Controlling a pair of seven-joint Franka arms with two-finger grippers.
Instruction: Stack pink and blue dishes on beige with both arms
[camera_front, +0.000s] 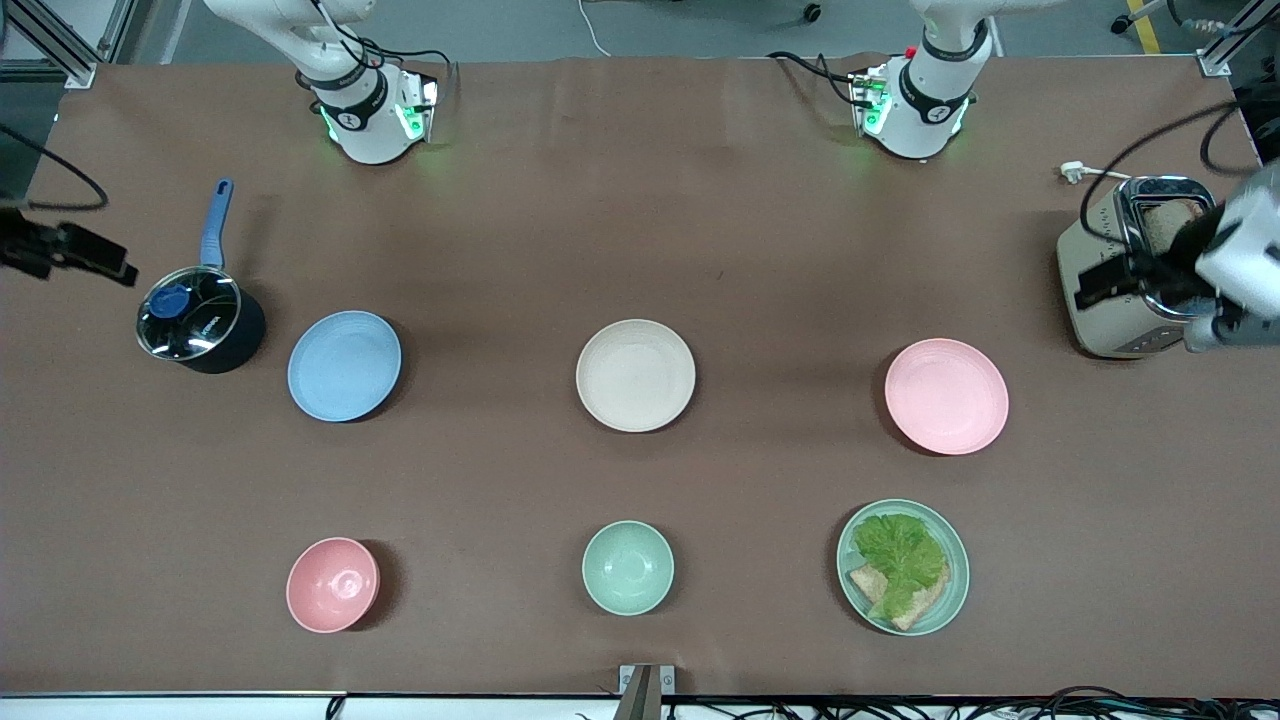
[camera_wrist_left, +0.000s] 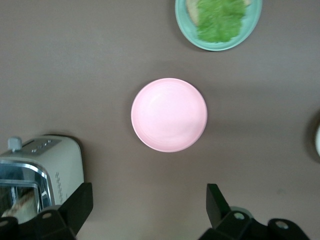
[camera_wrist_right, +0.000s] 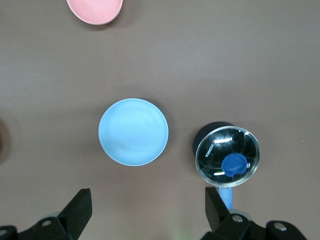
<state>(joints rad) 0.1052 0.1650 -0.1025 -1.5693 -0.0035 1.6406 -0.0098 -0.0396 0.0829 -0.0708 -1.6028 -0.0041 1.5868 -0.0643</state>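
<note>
Nothing is stacked yet. The beige plate (camera_front: 635, 375) sits mid-table, the blue plate (camera_front: 344, 365) toward the right arm's end, and the pink plate (camera_front: 946, 395) toward the left arm's end. The left gripper (camera_wrist_left: 150, 205) and the right gripper (camera_wrist_right: 148, 206) hang spread wide, holding nothing.

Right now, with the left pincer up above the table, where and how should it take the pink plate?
Grip the pink plate by its rim: it lies flat and shallow on the table, so only the raised edge offers a pinch. The open left pincer should come down from above onto the rim portion toward the toaster, one finger inside, one outside. That edge looks clear.
</note>
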